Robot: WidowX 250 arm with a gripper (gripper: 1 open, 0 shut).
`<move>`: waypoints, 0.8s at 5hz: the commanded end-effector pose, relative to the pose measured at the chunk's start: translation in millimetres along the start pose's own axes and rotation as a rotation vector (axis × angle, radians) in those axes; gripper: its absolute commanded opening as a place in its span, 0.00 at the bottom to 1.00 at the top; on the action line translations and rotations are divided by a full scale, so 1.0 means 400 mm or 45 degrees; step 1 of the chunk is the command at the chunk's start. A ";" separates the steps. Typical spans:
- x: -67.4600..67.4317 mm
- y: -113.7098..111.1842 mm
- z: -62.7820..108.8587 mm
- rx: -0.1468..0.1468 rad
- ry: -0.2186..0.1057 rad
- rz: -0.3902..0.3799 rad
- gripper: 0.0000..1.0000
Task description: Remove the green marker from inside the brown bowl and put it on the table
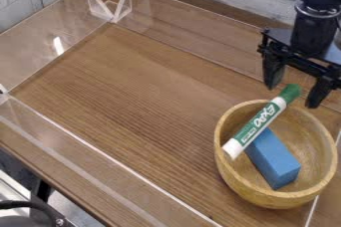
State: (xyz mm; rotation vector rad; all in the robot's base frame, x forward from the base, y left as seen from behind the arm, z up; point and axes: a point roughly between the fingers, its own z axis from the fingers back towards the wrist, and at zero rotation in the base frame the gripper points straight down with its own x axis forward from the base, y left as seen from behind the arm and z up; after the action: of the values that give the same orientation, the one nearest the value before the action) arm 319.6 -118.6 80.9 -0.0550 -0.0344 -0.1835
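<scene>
The green marker (pixel 258 120) lies slanted in the brown bowl (pixel 234 173), its green cap resting on the far rim and its other end down beside a blue block (pixel 276 159). The bowl sits on the table (pixel 134 82) at the lower right. My gripper (pixel 297 80) hangs just beyond the bowl's far rim, pointing down. Its black fingers (pixel 273 72) stand wide apart with nothing between them. The cap of the marker is close under the gap between the fingers.
Low clear plastic walls (pixel 60 27) edge the tabletop at the back, left and front. A folded clear piece (pixel 107 4) stands at the far left corner. The arm's black column (pixel 320 7) rises at the upper right.
</scene>
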 end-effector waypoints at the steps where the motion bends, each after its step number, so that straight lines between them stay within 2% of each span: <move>1: 0.020 -0.010 0.020 -0.003 -0.075 -0.019 1.00; 4: 0.038 -0.009 -0.016 0.005 -0.101 -0.017 1.00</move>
State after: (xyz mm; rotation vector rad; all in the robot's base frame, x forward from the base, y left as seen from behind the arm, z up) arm 329.4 -122.2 66.0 -0.0538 -0.0802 -0.1848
